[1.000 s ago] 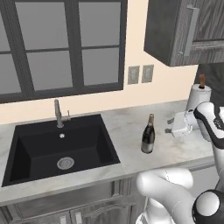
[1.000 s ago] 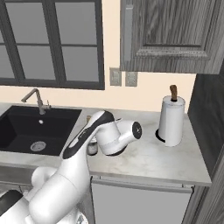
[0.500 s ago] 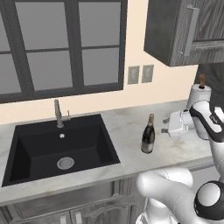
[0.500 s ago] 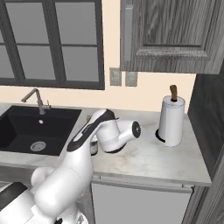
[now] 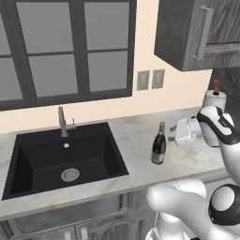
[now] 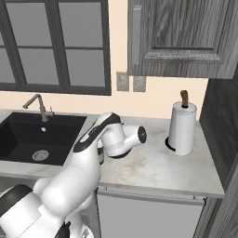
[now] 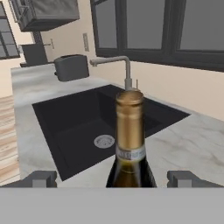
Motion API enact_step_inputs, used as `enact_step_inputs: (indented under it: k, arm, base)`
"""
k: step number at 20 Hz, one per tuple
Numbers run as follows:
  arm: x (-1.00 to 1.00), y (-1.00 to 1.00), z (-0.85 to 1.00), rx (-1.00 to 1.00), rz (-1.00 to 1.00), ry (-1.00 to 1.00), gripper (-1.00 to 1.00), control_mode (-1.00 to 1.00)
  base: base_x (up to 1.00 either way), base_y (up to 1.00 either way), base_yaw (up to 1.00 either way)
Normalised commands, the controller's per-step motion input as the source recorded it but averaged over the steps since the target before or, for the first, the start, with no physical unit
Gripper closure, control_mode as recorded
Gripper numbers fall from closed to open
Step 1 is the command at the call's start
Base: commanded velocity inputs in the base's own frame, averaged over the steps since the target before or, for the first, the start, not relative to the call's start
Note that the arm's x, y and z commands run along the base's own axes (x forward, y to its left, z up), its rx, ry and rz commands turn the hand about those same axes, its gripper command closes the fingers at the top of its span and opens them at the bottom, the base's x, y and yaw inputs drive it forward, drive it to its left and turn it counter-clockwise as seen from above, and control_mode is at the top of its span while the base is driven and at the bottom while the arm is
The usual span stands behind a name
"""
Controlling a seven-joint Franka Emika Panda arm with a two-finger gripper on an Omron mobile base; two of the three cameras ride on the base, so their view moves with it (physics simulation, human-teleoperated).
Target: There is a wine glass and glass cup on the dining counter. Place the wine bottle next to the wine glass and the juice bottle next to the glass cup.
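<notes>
the wine bottle [image 5: 159,146] stood upright on the marble counter [image 5: 140,140], just to the right of the black sink [image 5: 61,157] and well clear of the wall with its two outlets [image 5: 150,79]. the gripper [image 5: 174,134] hung level with the bottle's upper half, on its right as the left base view showed it, pointing sideways toward the bottle with a small gap between them. its jaws were spread wide and held nothing. in the hand view the bottle [image 7: 130,142] rose in the middle, gold foil top and pale label band on the neck plain to see, with one dark fingertip [image 7: 40,178] low on the left and the other low on the right, each well out from the glass. beyond the bottle in that view lay the sink basin [image 7: 96,127] with its round drain, the grey faucet [image 7: 116,65] arching over it, and a toaster [image 7: 72,66] farther along the counter. a paper towel roll [image 6: 181,126] on a holder stood near the right end of the counter, well apart from the bottle.
</notes>
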Motion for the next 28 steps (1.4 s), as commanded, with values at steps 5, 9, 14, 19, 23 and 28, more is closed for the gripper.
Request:
enact_step_inputs:
  k: [5, 9, 14, 19, 23, 28]
  arm:
    - [0.14, 0.02, -0.05, 0.0, 0.0, -0.01, -1.0, -1.0]
    - [0.05, 0.03, -0.09, 0.0, 0.0, 0.0, -1.0, -1.0]
    - [0.12, 0.08, -0.14, 0.0, 0.0, 0.0, -1.0, -1.0]
    - [0.15, 0.08, -0.17, 0.0, 0.0, 0.0, -1.0, -1.0]
    - [0.13, 0.09, -0.16, 0.0, 0.0, 0.0, -1.0, -1.0]
    - [0.13, 0.07, -0.12, 0.0, 0.0, 0.0, -1.0, -1.0]
  base:
    - [0.0, 0.0, 0.0]
    - [0.0, 0.0, 0.0]
    - [0.0, 0.0, 0.0]
    - [0.0, 0.0, 0.0]
    - [0.0, 0.0, 0.0]
    - [0.0, 0.0, 0.0]
